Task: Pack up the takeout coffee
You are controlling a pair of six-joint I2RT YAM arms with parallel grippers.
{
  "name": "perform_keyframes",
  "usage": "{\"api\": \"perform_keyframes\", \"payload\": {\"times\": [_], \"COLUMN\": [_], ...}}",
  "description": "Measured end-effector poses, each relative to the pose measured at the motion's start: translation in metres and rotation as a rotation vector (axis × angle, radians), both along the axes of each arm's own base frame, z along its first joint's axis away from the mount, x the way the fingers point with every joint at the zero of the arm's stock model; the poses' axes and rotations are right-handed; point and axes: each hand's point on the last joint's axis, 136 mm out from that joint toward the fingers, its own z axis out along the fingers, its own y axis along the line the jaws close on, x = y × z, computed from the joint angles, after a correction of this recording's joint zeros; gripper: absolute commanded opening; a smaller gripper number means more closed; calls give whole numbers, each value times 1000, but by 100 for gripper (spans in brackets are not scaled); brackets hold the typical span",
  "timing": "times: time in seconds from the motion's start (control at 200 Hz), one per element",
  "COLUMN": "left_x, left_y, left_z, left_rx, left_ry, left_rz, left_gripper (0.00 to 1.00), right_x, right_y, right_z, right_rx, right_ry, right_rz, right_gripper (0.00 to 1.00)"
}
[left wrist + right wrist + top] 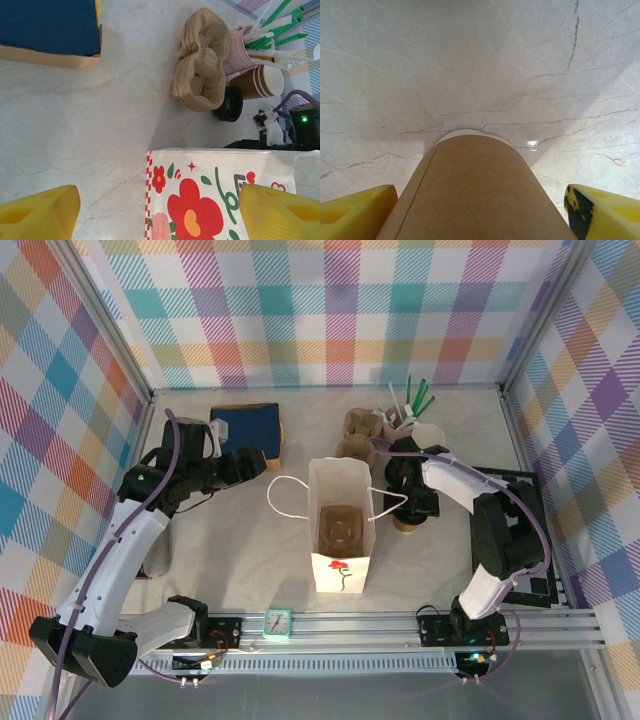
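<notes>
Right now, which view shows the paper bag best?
Top external: the whole paper bag stands upright, and you look straight into its open mouth at the brown tray inside. Left wrist catches just part of its flower-printed side at the frame's bottom edge.

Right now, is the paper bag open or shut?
Open. Top view looks down into the paper bag: mouth spread, brown cup carrier inside.
</notes>
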Motion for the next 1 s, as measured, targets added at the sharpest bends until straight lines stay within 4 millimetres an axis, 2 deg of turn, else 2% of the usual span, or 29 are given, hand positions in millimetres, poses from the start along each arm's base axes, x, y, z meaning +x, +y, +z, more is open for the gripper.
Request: {"api": "perform_keyframes", "payload": {"times": [0.22,0.335,0.69,0.81,1.0], "left_x": [0,0,-3,-1,3], "left_y": [0,1,3,4,3], "left_z": [0,0,13,23,34], "left_rx": [0,2,-4,-9,-6], "left_ry": [0,-3,-33,-59,-85], "left_rz": [0,2,8,11,3], "left_gripper": [83,83,83,83,83], "right_x": [-1,-1,-6,-4,-1], "right_y": [2,2,1,4,13], "right_z": [0,0,6,29,94], "right_rx": [22,24,22,34,86], "right_ry": [0,-1,20,5,-105], "right_rz": [-11,-22,-17,4,53], "right_gripper": [64,58,51,51,49]}}
